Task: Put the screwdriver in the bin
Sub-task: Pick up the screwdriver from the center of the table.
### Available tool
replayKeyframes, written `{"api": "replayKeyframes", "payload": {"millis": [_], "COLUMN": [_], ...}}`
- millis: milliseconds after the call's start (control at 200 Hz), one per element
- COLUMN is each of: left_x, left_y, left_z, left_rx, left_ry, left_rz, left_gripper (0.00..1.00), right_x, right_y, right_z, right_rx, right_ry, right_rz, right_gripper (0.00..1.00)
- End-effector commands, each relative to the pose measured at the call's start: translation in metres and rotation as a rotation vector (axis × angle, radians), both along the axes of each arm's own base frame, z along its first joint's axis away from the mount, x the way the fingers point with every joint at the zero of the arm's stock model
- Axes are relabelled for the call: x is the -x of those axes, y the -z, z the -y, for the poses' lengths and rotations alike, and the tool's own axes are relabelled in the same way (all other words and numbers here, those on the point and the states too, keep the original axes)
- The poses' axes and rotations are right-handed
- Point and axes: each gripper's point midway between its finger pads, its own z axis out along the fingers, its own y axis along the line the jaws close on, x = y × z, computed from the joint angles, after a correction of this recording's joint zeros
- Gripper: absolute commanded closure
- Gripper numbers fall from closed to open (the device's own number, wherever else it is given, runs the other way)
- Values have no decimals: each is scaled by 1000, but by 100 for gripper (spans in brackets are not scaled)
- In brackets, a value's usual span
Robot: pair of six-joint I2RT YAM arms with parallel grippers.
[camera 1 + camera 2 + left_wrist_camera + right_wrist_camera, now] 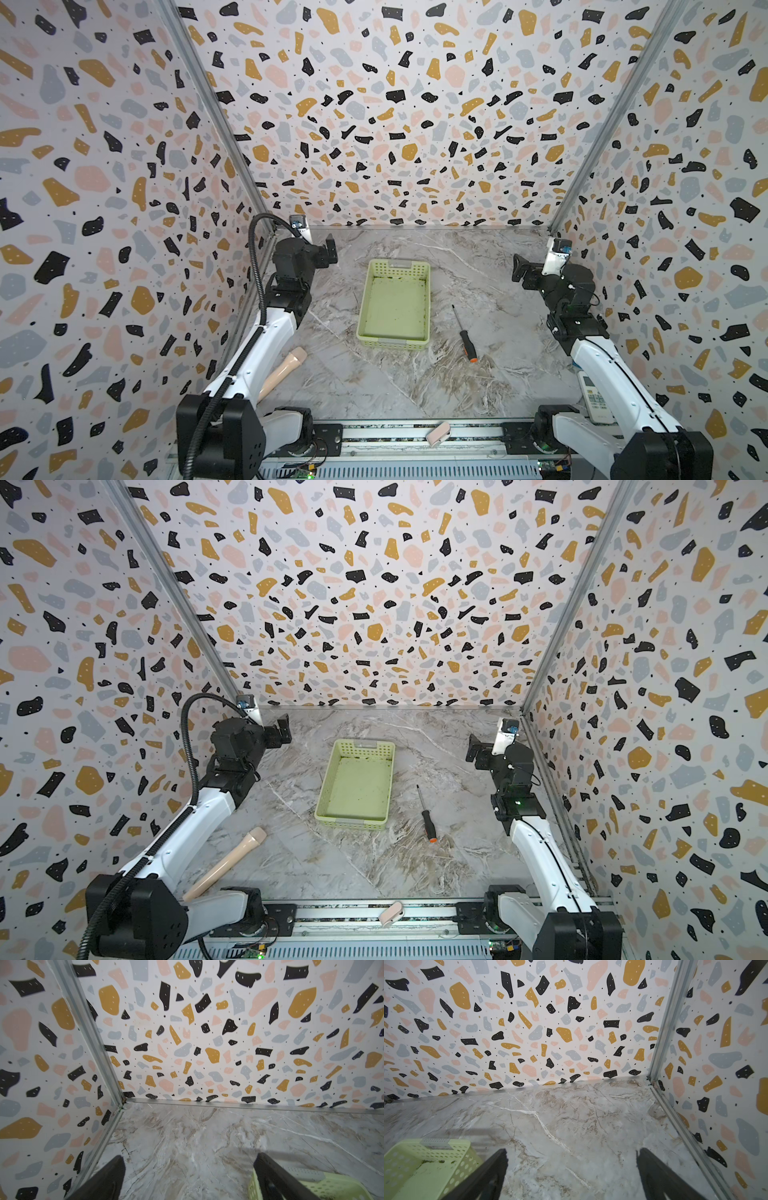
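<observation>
The screwdriver (464,332) (427,814) lies flat on the marble table, right of the bin, its orange cap toward the front. The pale yellow-green bin (365,299) (326,787) stands mid-table with nothing in it; a corner of it shows in each wrist view (332,1186) (415,1159). My left gripper (331,251) (284,729) (189,1161) hangs open at the back left, beside the bin's far corner. At the back right my right gripper (519,268) (472,748) (572,1155) is open too, holding nothing. Neither wrist view shows the screwdriver.
A beige cylindrical handle (282,374) (226,862) lies at the front left, partly under the left arm. A white remote (595,397) sits at the front right beside the right arm. A small pink piece (438,433) rests on the front rail. Patterned walls enclose three sides.
</observation>
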Motion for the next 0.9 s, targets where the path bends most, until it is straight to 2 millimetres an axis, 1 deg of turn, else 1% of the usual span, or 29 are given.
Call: {"api": "replayKeyframes", "payload": {"millis": [0,60,115,180,240,295,371,431,531,606,701,796,896], "left_x": [0,-1,-3,-5,-5,-6,-6,-6,-8,-8,-9,-9,-9], "left_y": [-1,-2,2,6,7,6,6,6,9,10,12,13,13], "left_z": [5,3,3,5,6,6,5,5,4,3,2,1,-1], "left_rx": [13,21,22,25,30,31,34,36,44,44,41,36,33], "left_ry": [33,15,16,26,28,27,23,22,10,6,-3,-7,-13], "left_rz": [13,28,12,-3,-5,-4,-6,-6,-15,-20,-26,-31,-28], "left_gripper": [0,1,1,0,0,1,1,1,0,0,0,0,1], "right_x": [8,11,13,19,23,27,33,36,45,54,63,71,81], "right_y": [13,22,31,42,47,54,68,81,112,130,145,154,165], "right_z": [-24,-39,-50,-61,-70,-79,-92,-95,-99,-104,-112,-117,-129], "right_rx": [-28,-17,0,41,66,59,38,10,20,19,5,-15,2], "right_ry": [-42,-67,-80,-69,-59,-72,-128,-130,-122,-117,-120,-120,-149], "right_rz": [-109,-151,-183,-211,-220,-244,-305,-373,-522,-599,-630,-658,-686], "right_gripper": [1,1,1,1,1,1,1,1,1,1,1,0,0]}}
